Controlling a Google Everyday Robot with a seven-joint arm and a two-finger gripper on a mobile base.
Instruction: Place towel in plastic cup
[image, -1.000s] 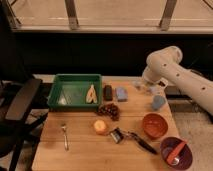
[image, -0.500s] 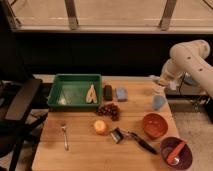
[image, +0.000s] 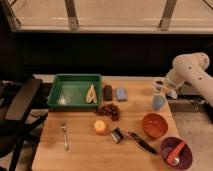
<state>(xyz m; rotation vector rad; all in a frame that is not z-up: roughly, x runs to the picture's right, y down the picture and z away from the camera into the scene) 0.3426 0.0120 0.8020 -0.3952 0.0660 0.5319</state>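
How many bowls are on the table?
2: an orange bowl near the right edge, and a purple bowl at the front right corner. The claw hangs over the blue cup behind them. None seem hidden.

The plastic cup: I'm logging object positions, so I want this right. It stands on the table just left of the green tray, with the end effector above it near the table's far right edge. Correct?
Not quite. The camera view shows the plastic cup far right of the green tray, beyond the blue block. The end effector is indeed just above it, near the table's far right edge.
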